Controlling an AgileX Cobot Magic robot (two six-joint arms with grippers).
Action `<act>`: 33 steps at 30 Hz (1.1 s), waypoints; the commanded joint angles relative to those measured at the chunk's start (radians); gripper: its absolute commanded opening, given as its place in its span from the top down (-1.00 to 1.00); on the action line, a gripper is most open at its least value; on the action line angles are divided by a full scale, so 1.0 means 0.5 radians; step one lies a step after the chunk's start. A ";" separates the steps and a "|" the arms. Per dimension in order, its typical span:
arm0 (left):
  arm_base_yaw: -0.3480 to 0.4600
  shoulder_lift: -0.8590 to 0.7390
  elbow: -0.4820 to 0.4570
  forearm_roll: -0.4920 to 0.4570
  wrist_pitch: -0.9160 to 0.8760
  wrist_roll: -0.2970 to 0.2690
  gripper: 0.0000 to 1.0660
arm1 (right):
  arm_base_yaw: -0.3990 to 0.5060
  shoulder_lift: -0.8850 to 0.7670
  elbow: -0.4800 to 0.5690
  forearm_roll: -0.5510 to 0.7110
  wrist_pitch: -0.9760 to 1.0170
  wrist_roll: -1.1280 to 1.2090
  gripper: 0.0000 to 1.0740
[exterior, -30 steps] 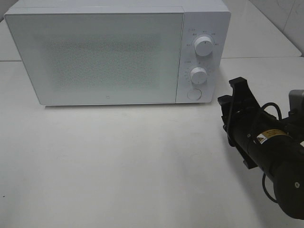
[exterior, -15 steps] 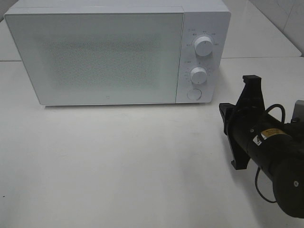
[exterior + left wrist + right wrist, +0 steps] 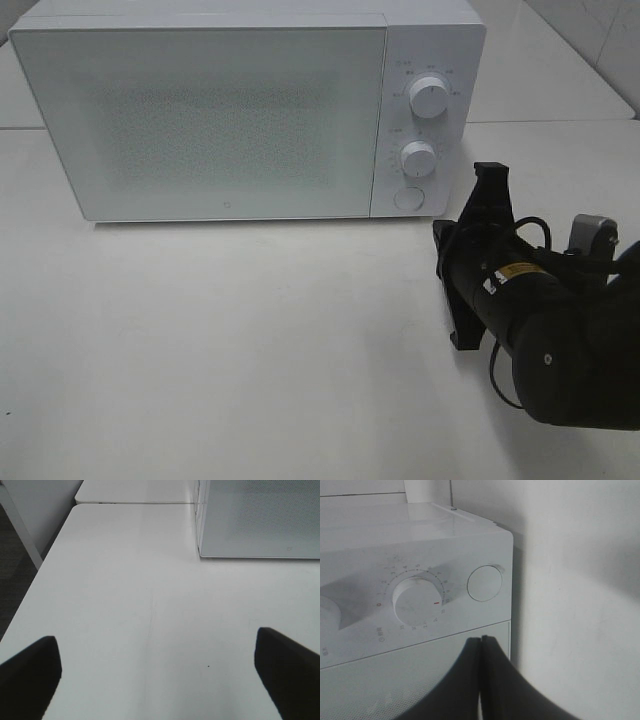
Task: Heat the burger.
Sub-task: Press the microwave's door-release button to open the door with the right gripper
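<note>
Black right gripper [image 3: 490, 172] has shifted left since half a second ago. Its tip is now nearer the control panel of the white box-shaped microwave [image 3: 200, 110], just right of the round white push button [image 3: 407, 199]. Jaws were partly apart a second ago and are now pressed flat together. Black arm [image 3: 560, 340] has swung left and sits slightly higher in the high view, with the wrist rolled.

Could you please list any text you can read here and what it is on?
None can be read.
Markings around the microwave dials: too blurred.
Yellow sticker on the black arm: too small.
Mark on the microwave door: too small.
</note>
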 commanded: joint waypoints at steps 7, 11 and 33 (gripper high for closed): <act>0.010 -0.040 -0.006 -0.006 -0.018 0.002 -0.92 | -0.018 0.154 -0.148 0.006 0.008 0.006 1.00; 0.010 -0.040 -0.006 -0.006 -0.018 0.002 -0.92 | -0.122 0.218 -0.246 -0.112 0.108 0.006 1.00; 0.010 -0.040 -0.006 -0.004 -0.018 0.002 -0.92 | -0.396 0.450 -0.616 -0.316 0.320 -0.038 1.00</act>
